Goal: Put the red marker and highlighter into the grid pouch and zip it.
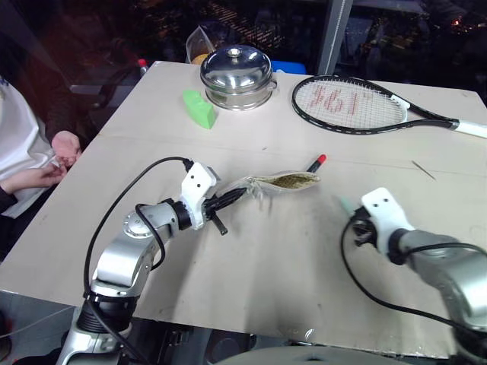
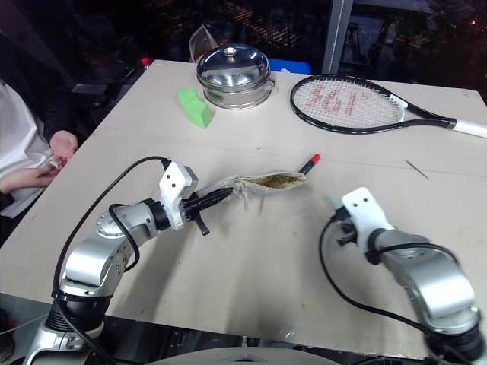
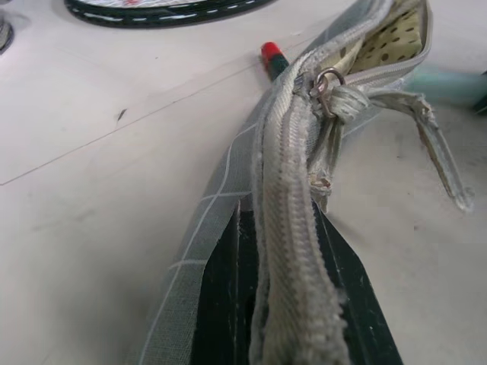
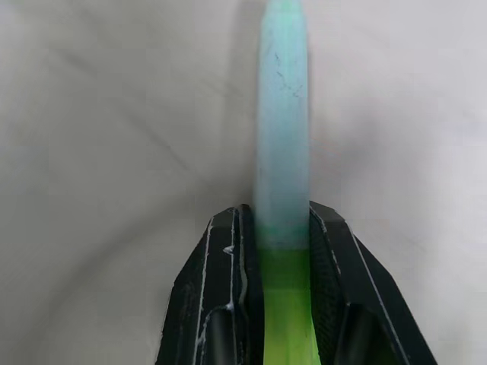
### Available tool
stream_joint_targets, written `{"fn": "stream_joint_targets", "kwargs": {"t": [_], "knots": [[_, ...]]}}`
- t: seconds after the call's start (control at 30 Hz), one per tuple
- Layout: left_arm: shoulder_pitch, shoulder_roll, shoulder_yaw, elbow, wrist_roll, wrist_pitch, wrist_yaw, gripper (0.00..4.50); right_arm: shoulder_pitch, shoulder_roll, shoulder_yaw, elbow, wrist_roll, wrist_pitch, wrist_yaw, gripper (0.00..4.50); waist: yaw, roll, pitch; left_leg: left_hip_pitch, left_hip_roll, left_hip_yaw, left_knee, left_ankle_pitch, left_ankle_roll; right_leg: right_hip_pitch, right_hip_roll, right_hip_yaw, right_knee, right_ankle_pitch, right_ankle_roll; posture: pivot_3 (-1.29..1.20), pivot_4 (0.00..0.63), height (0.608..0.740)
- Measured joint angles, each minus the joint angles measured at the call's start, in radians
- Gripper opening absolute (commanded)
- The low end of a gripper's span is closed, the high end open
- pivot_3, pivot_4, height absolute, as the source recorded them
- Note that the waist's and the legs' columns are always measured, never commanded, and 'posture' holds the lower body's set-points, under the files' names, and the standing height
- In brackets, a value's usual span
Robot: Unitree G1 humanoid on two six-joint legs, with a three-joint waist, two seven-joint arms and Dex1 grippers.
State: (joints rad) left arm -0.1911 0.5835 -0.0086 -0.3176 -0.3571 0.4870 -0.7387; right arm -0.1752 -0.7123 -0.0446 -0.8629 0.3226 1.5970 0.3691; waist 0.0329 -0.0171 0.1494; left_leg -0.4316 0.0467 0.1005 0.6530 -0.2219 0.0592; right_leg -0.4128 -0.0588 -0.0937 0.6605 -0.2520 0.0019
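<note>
The grid pouch point(image 1: 288, 181) lies mid-table with its mouth open, showing a dotted lining. My left gripper point(image 1: 234, 197) is shut on the pouch's near end, its fingers point(image 3: 350, 289) clamping the zipper edge point(image 3: 289, 251). The red marker point(image 1: 316, 163) lies on the table just behind the pouch, red cap pointing away. My right gripper point(image 4: 283, 247) is shut on the highlighter point(image 4: 281, 144), to the right of the pouch. The green barrel sits between the fingers and the pale cap point(image 1: 343, 204) sticks out toward the pouch, low over the table.
A green wedge block point(image 1: 199, 108), a steel lidded pot point(image 1: 236, 76) and a tennis racket point(image 1: 358, 103) sit along the far side. A person's hands point(image 1: 62, 148) rest at the left table edge. A thin pin-like item point(image 1: 424, 169) lies at the right.
</note>
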Motion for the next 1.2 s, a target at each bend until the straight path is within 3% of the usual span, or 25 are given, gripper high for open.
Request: {"fn": "stream_joint_targets", "kwargs": {"t": [0.17,0.33,0.43,0.5,0.7,0.93,1.13,1.2], "knots": [[-0.007,-0.001,-0.002,0.015,0.0,-0.002,-0.011,0.0,-0.041,-0.203,-0.007,-0.116,0.091,-0.207,0.201,0.24,-0.021,0.001,0.002,0.001,0.005,-0.001,0.0,0.0,0.0,0.0,0.006,0.0,0.0,-0.002,0.004,0.0,0.15,0.74],[-0.018,-0.003,-0.012,0.016,0.001,-0.006,-0.023,0.0,-0.223,-0.323,0.23,-0.078,0.0,-0.413,0.22,0.24,-0.023,0.001,0.003,0.001,0.005,-0.001,0.0,0.001,-0.001,-0.001,0.005,0.0,0.0,-0.003,0.004,0.0,0.15,0.74],[-0.021,-0.006,-0.033,0.014,0.001,-0.008,-0.03,0.0,-0.354,-0.322,0.426,0.009,-0.093,-0.491,0.219,0.24,-0.019,0.001,0.003,0.0,0.005,0.0,0.0,0.001,-0.002,-0.001,0.004,0.0,0.0,-0.002,0.003,0.0,0.15,0.74],[-0.019,-0.006,-0.038,0.013,0.002,-0.01,-0.033,0.0,-0.382,-0.323,0.48,0.044,-0.133,-0.517,0.221,0.24,-0.018,0.001,0.003,0.0,0.005,0.0,0.0,0.002,-0.004,-0.001,0.004,0.0,0.0,-0.001,0.002,0.0,0.15,0.74],[-0.027,-0.007,-0.049,0.001,0.003,-0.011,-0.037,0.0,-0.611,-0.283,0.779,0.24,-0.446,-0.724,0.306,0.24,-0.024,0.001,0.004,0.0,0.005,0.001,0.0,0.003,-0.006,-0.002,0.004,0.0,0.001,-0.002,0.003,0.0,0.15,0.74],[-0.058,-0.022,-0.072,-0.011,0.005,0.012,-0.013,0.0,-0.758,-0.124,0.894,0.449,-0.685,-1.048,0.41,0.24,-0.025,0.001,0.004,0.0,0.005,0.002,0.001,0.004,-0.007,-0.002,0.005,0.0,0.002,-0.001,0.002,0.0,0.15,0.74],[-0.055,-0.024,-0.069,-0.025,0.002,0.032,0.007,0.0,-0.781,-0.014,0.881,0.623,-0.729,-1.288,0.45,2.92,-0.023,0.001,0.004,0.0,0.005,0.002,0.001,0.005,-0.008,-0.002,0.005,0.0,0.002,0.0,0.0,0.0,0.15,0.74],[-0.036,-0.024,-0.053,-0.031,-0.004,0.038,0.017,0.0,-0.745,-0.002,0.809,0.629,-0.694,-1.289,0.462,3.84,-0.02,0.001,0.004,0.0,0.005,0.002,0.001,0.005,-0.008,-0.002,0.004,0.0,0.002,0.0,-0.001,0.0,0.15,0.74]]}}
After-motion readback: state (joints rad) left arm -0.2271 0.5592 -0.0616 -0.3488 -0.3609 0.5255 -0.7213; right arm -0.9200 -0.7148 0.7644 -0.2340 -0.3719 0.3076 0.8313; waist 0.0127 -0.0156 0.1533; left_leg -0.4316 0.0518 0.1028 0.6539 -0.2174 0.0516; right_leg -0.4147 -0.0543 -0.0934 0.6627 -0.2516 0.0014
